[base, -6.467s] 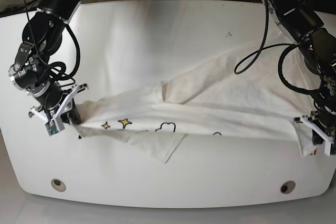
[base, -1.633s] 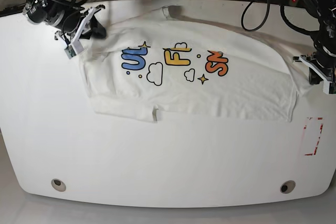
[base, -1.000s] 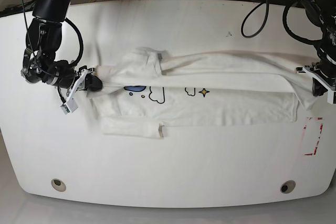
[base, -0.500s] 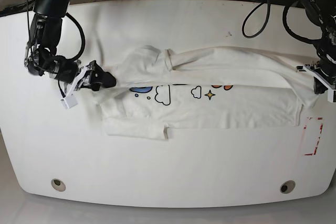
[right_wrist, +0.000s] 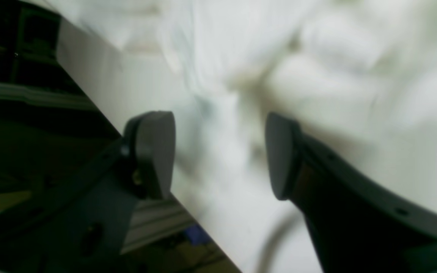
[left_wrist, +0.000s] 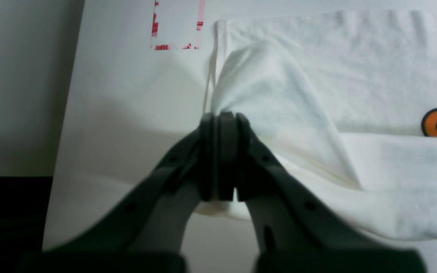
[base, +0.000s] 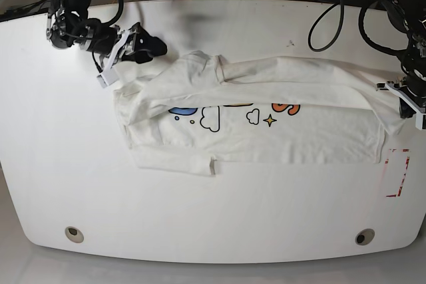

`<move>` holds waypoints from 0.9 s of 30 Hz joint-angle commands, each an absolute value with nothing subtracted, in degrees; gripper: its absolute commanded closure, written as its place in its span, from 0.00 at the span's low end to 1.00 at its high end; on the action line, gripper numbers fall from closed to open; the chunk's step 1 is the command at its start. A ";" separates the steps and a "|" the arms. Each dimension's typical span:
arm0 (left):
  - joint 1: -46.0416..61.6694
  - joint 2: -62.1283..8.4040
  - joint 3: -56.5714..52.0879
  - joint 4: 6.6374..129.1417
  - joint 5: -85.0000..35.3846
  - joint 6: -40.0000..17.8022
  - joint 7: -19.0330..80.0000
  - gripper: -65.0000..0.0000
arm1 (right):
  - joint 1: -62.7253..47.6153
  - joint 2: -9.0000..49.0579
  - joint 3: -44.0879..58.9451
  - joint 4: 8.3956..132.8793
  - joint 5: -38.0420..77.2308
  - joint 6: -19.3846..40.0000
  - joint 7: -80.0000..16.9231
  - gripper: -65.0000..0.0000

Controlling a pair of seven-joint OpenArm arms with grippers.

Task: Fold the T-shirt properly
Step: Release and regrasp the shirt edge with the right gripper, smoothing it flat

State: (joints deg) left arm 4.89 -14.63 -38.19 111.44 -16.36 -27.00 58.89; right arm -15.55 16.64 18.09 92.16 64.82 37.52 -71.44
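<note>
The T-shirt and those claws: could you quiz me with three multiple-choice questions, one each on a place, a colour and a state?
1. Where is the red-edged rectangle on the table?
A. beside the T-shirt's end near the left claw
B. under the right claw
C. on the shirt

2. What colour is the star on the shirt?
A. green
B. yellow
C. purple

3. How is the left claw?
A. wide open
B. out of sight
C. shut on cloth

Answers: 1 A, it lies just past that hem. 2 B, base view shows it. 3 C, fabric is pinched.

white T-shirt (base: 299,138), blue, orange print
</note>
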 commanded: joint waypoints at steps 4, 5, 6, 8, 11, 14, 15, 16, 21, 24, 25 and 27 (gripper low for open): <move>4.26 -15.52 -38.37 112.31 -16.75 -26.86 57.63 1.00 | -13.58 12.70 18.42 93.14 56.66 38.11 -70.55 0.44; 4.26 -15.52 -38.37 112.31 -16.75 -26.86 57.63 1.00 | -13.23 12.09 18.42 93.14 55.78 38.20 -70.55 0.44; 4.26 -15.52 -38.37 112.31 -16.75 -26.86 57.63 1.00 | -12.88 11.12 18.42 93.14 54.64 38.20 -70.73 0.44; 4.26 -15.52 -38.37 112.31 -16.75 -26.95 57.63 1.00 | -12.53 9.54 18.42 93.14 52.70 38.29 -70.64 0.44; 4.35 -15.52 -38.37 112.31 -16.75 -26.95 57.63 1.00 | -11.47 7.52 18.42 93.14 50.51 38.29 -70.55 0.43; 4.35 -15.52 -38.37 112.31 -16.75 -26.95 57.63 1.00 | -10.24 5.41 18.51 93.14 47.16 38.29 -70.46 0.43; 4.44 -15.52 -38.37 112.31 -16.75 -26.95 57.63 1.00 | -9.80 4.79 18.51 93.14 46.11 38.29 -70.46 0.43; 4.44 -15.52 -38.37 112.31 -16.75 -26.95 57.63 1.00 | -9.19 4.18 18.51 93.14 44.70 38.29 -70.37 0.43; 4.44 -15.52 -38.37 112.31 -16.75 -26.95 57.63 1.00 | -7.87 1.63 18.51 93.14 37.93 38.29 -67.74 0.43; 4.44 -15.52 -38.37 112.31 -16.75 -26.95 57.63 1.00 | -7.43 1.36 18.42 92.62 35.65 38.29 -66.15 0.44; 4.44 -15.52 -38.37 112.31 -16.75 -26.95 57.63 1.00 | -7.34 1.01 18.51 92.09 35.74 38.29 -65.89 0.44; 4.44 -15.52 -38.37 112.31 -16.75 -26.95 57.63 1.00 | -7.34 0.92 18.59 91.30 35.74 38.29 -65.45 0.50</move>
State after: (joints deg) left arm 4.93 -14.61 -38.19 111.44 -16.34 -27.00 58.89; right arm -7.73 0.82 18.55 91.26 35.97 38.39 -65.87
